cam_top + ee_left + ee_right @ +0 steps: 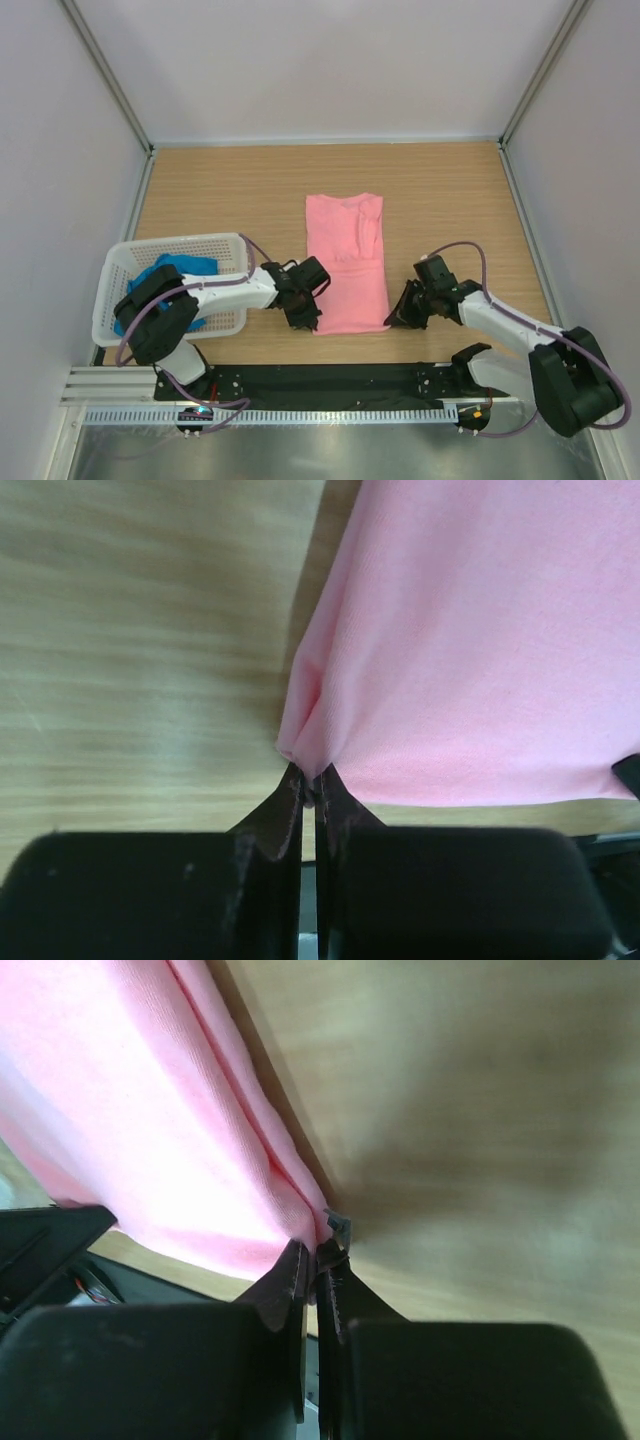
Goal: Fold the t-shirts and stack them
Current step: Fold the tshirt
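Note:
The salmon pink t-shirt (346, 260) lies folded in a long strip in the middle of the table. My left gripper (306, 318) is shut on its near left corner; the left wrist view shows the pink cloth (470, 640) bunched at the gripper (310, 780). My right gripper (392, 318) is shut on the near right corner, where the right wrist view shows the folded pink edge (170, 1130) pinched at the gripper (318, 1252). The bright blue t-shirt (180, 275) lies crumpled in the basket.
The white perforated basket (225, 248) stands at the near left beside my left arm. Wooden table (450, 200) lies around the shirt, with white walls on three sides. A black rail (320, 380) runs along the near edge.

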